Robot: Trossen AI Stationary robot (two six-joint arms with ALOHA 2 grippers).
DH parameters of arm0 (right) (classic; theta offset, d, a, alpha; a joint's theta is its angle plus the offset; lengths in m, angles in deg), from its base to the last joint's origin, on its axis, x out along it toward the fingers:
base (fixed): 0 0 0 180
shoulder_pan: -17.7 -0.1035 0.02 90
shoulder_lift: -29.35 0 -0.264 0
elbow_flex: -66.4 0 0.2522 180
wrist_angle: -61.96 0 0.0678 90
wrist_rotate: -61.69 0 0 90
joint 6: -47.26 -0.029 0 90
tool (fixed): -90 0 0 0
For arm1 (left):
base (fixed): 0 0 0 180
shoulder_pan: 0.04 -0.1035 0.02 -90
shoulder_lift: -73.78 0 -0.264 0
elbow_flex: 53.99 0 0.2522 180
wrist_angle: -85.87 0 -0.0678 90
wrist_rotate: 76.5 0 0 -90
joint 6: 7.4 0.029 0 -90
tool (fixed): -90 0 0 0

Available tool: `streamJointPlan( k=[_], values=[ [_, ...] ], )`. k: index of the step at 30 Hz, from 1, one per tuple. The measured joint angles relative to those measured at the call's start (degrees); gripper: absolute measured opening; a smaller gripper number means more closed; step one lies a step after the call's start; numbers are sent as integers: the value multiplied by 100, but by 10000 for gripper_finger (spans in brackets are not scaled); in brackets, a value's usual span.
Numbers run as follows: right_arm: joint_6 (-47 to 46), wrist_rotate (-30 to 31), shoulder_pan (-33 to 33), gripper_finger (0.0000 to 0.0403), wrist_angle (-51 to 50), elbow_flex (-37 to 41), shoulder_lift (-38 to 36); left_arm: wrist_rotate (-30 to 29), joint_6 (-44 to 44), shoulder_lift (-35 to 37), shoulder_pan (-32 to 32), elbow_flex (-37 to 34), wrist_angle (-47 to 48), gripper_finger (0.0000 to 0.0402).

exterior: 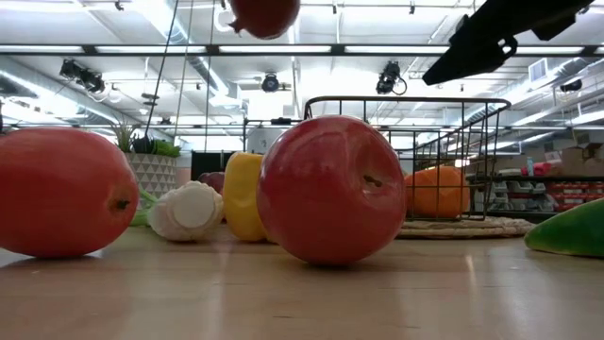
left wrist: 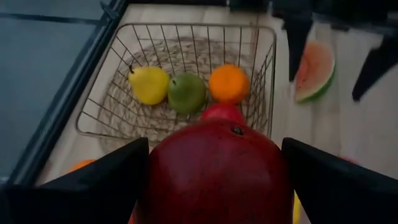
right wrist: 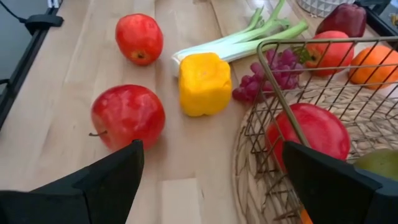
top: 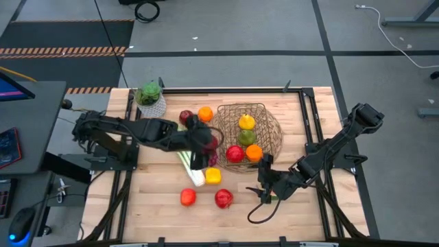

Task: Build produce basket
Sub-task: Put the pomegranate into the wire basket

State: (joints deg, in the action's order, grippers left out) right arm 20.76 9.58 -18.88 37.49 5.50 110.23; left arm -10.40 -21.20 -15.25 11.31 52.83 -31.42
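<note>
Left gripper [top: 204, 146], jaws wide around a dark red apple [left wrist: 217, 171], hangs just left of the basket [top: 271, 116]; carry it over the rim before releasing. Right gripper [top: 264, 180] waits open, empty, near side.

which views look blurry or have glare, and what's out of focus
Left wrist view: the dark red apple held in the left tool is soft, the basket beyond sharper. Low view: ceiling lights glare, the near red apple shows highlights. High view: even light.
</note>
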Motion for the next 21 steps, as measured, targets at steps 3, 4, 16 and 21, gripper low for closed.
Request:
streamJointPlan(
  k=[3,4,16,21],
  values=[
    [-63,1,-37,384,-1,0,2,144,-330,0,-206,0,-201,362],
    [-80,1,-47,384,-1,0,2,163,-402,0,-268,0,-210,362],
    [-235,0,-65,384,-8,0,5,166,-1290,0,-670,-2,-363,367],
    [-271,0,-78,384,-10,0,7,169,-1008,0,-660,-4,-442,368]
  ],
)
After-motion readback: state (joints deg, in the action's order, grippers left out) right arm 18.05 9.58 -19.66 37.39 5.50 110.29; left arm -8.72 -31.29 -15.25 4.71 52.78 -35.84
